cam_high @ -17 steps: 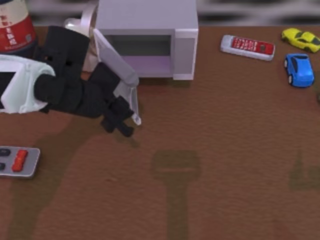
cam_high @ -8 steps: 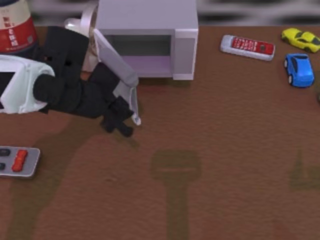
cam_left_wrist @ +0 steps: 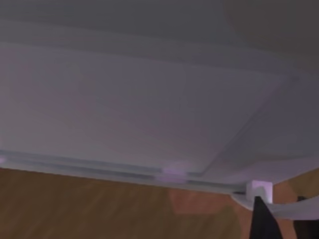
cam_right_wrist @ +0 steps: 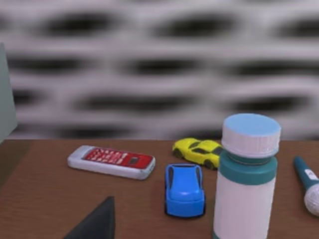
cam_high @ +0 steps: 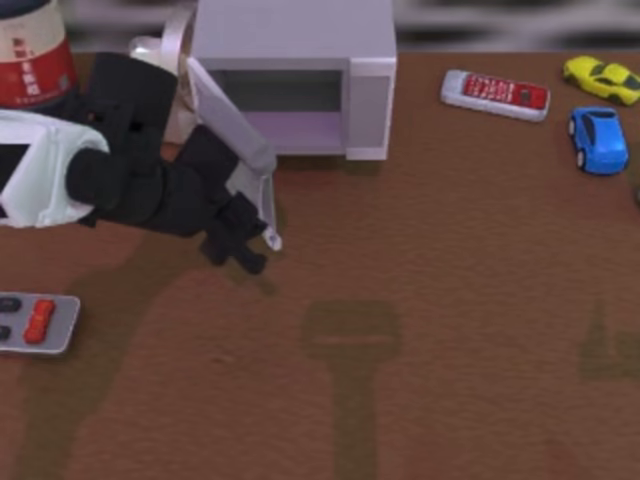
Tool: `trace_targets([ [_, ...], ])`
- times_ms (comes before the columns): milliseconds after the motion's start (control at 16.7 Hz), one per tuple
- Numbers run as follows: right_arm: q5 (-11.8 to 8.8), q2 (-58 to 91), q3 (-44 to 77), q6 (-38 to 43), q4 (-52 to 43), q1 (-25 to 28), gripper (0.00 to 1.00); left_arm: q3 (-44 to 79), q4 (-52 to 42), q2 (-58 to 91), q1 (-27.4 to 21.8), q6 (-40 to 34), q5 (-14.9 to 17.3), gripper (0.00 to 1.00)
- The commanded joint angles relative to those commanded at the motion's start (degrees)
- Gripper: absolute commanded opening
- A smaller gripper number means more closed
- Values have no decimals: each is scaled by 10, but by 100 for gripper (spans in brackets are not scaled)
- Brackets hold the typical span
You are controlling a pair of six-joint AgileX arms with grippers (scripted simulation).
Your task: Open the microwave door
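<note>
Microwave door (cam_high: 232, 140) stands swung well out from the microwave (cam_high: 292, 75) at the table's far left-centre, baring a lilac floor with nothing on it. From the left: a grey remote (cam_high: 36, 322), a red-labelled bottle (cam_high: 32, 50), then my left gripper (cam_high: 243, 243) clamped on the door's handle (cam_high: 270, 215). Rightward lie a red phone (cam_high: 496, 94), a yellow car (cam_high: 601, 78) and a blue car (cam_high: 598, 139)

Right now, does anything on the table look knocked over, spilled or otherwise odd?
Nothing stands out. The microwave door is about half open, slanting out toward the front right, as intended, with the left gripper at its handle end. The red phone, blue car and yellow car sit flat and apart.
</note>
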Motion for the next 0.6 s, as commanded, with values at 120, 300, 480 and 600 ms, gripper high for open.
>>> trace_targets([
  [120,0,0,0,0,0,0,100,-2,0,0,-3,-2,3,0],
  [300,0,0,0,0,0,0,100,-3,-9,2,3,13,11,0],
  [480,0,0,0,0,0,0,100,3,-17,-3,16,41,27,0],
  [600,0,0,0,0,0,0,100,2,-25,-2,23,55,35,0],
])
